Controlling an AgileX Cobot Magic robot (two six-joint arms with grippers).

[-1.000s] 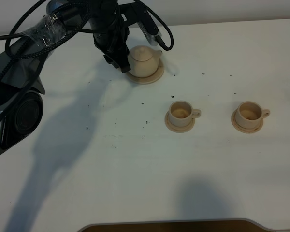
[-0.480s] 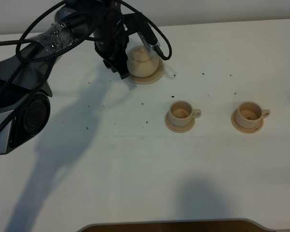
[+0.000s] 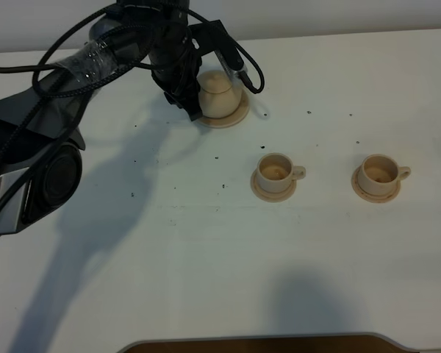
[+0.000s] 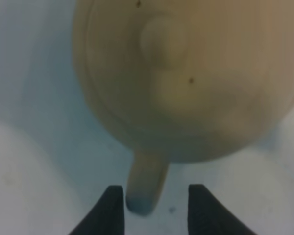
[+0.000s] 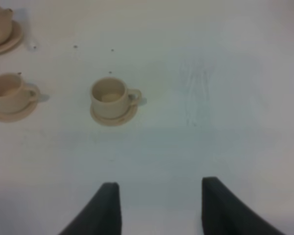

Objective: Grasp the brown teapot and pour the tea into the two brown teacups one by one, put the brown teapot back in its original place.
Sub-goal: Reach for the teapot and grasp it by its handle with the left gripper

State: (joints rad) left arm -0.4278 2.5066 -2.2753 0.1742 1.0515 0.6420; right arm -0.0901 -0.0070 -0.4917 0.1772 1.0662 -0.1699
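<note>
The brown teapot point(image 3: 220, 93) stands on its wide round saucer point(image 3: 235, 116) at the back of the table. My left gripper point(image 3: 191, 110) is at the teapot's left side. In the left wrist view the teapot point(image 4: 196, 73) fills the frame and its handle point(image 4: 146, 182) lies between my open fingertips point(image 4: 111, 205), which stand apart from it on both sides. Two brown teacups on saucers stand in front, one in the middle point(image 3: 274, 175) and one to the right point(image 3: 378, 177). My right gripper point(image 5: 157, 208) is open and empty above bare table; its view shows both cups point(image 5: 110, 98) point(image 5: 10, 94).
The white table point(image 3: 206, 265) carries small dark specks around the teapot and cups. My left arm and its cables point(image 3: 81, 66) cross the back left. A dark edge point(image 3: 257, 344) runs along the table's front.
My left arm has shifted slightly to the right and closer to the teapot's handle side. The teapot and cups have not moved.
</note>
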